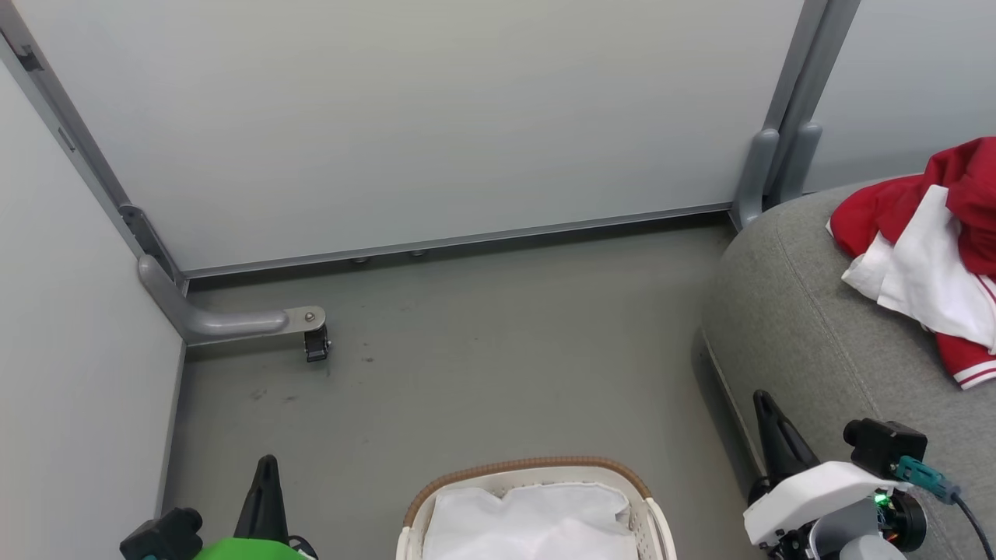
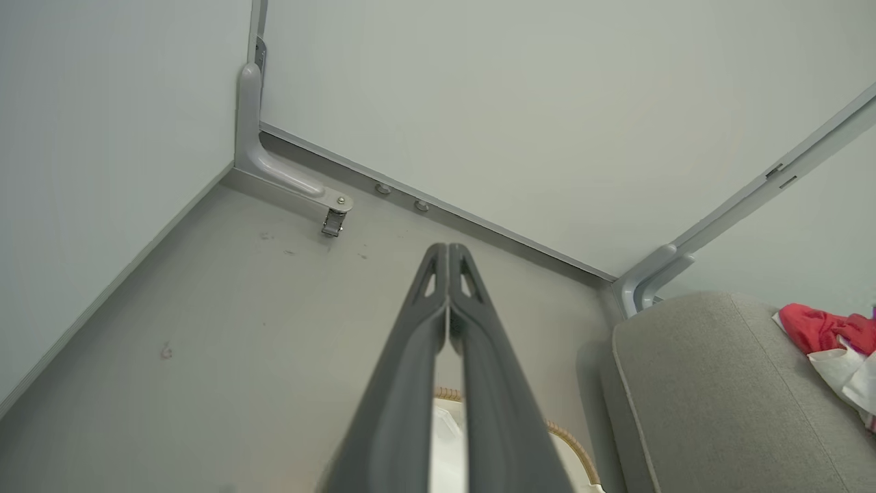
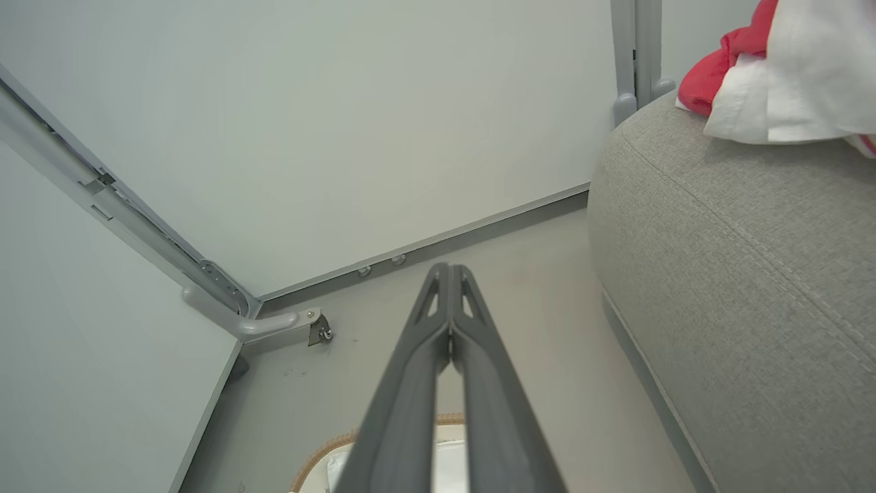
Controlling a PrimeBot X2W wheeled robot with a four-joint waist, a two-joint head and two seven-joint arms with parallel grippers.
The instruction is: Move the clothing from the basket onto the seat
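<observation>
The clothing (image 1: 926,257) lies heaped on the seat (image 1: 794,327) (the basket (image 1: 529,469) showing its white lining (image 1: 529,521)) while the left pincer (image 1: 267,465) and right pincer (image 1: 762,400) hang clenched on nothing.

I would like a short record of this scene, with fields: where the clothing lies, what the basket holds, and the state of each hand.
clothing: red and white garments piled on the seat
seat: grey cushion, to the right of the basket
basket: on the floor, cut off by the bottom edge of the head view
basket contents: white lining in the visible part, no red garment seen
left hand: shut, holding nothing
right hand: shut, holding nothing, by the seat's edge
task status: appears done, though part of the basket is hidden
</observation>
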